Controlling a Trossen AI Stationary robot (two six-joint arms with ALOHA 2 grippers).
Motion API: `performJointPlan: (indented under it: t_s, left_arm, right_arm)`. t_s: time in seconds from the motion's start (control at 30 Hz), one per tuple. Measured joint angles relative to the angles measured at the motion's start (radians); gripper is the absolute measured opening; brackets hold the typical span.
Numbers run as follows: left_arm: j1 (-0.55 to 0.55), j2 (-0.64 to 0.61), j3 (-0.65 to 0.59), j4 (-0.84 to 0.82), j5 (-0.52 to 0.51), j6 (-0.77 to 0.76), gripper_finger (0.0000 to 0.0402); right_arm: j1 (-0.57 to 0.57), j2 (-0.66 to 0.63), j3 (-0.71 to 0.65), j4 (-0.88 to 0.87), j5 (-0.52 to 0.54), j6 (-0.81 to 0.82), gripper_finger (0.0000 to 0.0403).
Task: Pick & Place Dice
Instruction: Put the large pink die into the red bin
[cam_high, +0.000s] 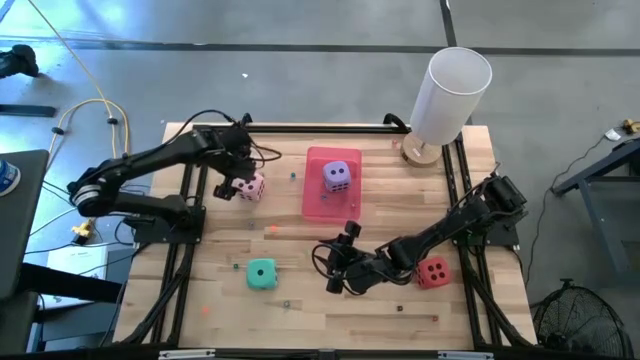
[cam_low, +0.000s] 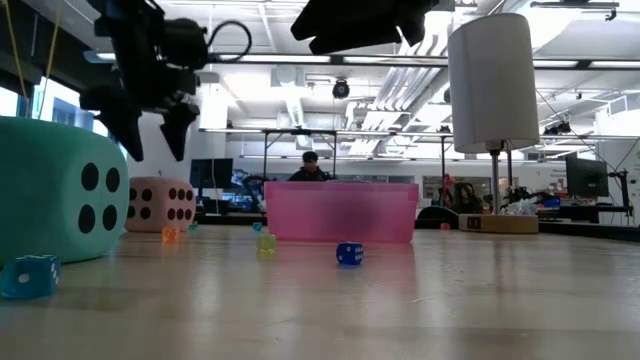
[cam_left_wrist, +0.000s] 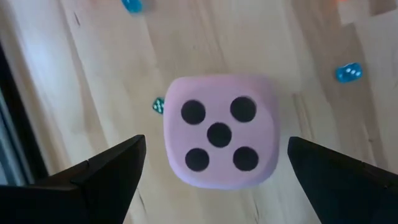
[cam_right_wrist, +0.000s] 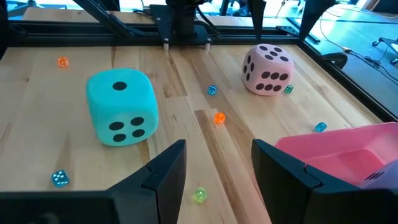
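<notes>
Wooden slats make up the worktop (cam_high: 300, 300) I am steering over, with a workshop behind. My left gripper (cam_left_wrist: 214, 165) hovers directly above the pale pink die (cam_left_wrist: 219, 132) on the left side, fingers (cam_left_wrist: 106, 171) spread wide to either side of it, not touching. My right gripper (cam_right_wrist: 214, 171) floats high near the front centre, its fingers half closed on nothing.

The purple die (cam_high: 337, 176) already sits in the pink tray (cam_high: 318, 205) at the back centre. The teal die (cam_high: 262, 274) rests front left, the red die (cam_high: 433, 272) front right, beside my right arm. Tiny coloured dice lie scattered about.

Risks, as I judge them: the pink die looks soft, so an off-centre squeeze could let it roll or pop out. One tiny green die (cam_left_wrist: 157, 106) lies just beside it and might get nudged as the fingers descend.

A cube has no long axis. The pink die shows five pips upward, and its sides sit roughly square to my fingers.
</notes>
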Motion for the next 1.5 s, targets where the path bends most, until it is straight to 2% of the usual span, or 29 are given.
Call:
performJointPlan:
  t_s: [0.37, 0.63, 1.0, 1.2, 1.5]
  left_arm:
    - [0.021, 0.116, 0.000, 0.008, 0.005, 0.005, 0.0383]
    - [0.037, 0.204, 0.004, 0.003, 0.057, 0.003, 0.0384]
    - [0.140, 0.332, 0.004, 0.004, 0.247, -0.077, 0.0384]
    - [0.155, 0.433, 0.006, -0.010, 0.280, -0.084, 0.0384]
    - [0.168, 0.432, 0.002, -0.003, 0.299, -0.076, 0.0384]
  right_arm:
    - [0.006, -0.001, 0.000, -0.007, -0.001, 0.008, 0.0174]
    - [0.012, -0.001, 0.000, -0.012, -0.001, 0.016, 0.0174]
    - [0.011, -0.001, 0.000, -0.032, -0.001, 0.018, 0.0174]
    - [0.011, -0.001, 0.000, -0.033, -0.001, 0.019, 0.0174]
    - [0.011, -0.001, 0.000, -0.035, -0.026, 0.020, 0.0174]
